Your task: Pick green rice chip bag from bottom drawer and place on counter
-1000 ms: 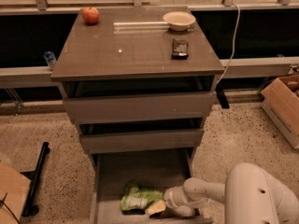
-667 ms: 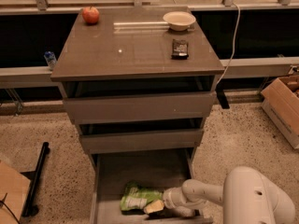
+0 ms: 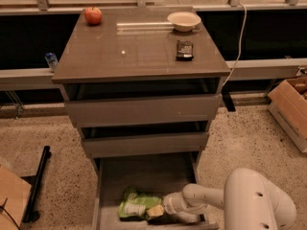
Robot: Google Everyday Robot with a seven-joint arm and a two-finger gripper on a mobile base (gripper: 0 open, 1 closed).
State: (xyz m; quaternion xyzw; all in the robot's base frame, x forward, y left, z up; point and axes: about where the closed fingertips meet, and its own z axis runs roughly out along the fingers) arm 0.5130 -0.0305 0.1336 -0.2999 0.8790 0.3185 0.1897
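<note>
Open at 6 o'clock beneath the table [image 3: 139, 56]: bottom drawer [image 3: 144, 174]. On its grey floor, toward 7 o'clock, crumpled green rice chip bag [image 3: 135, 205], lying flat. Low inside the drawer, right at the bag's 3 o'clock edge: pincer [image 3: 156, 212]; apart or clamped, cannot tell. Reaching in from 4 o'clock, white arm [image 3: 206, 198]. Up on the table: apple [image 3: 93, 15] at 11 o'clock, bowl [image 3: 183, 20] at 1 o'clock, black packet [image 3: 184, 50] toward 3 o'clock.

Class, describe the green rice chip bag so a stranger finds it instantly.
Under the counter, the bottom drawer stands open. On its floor lies the green rice chip bag, the pincer beside it. Nothing else there is crumpled pale green foil.
</note>
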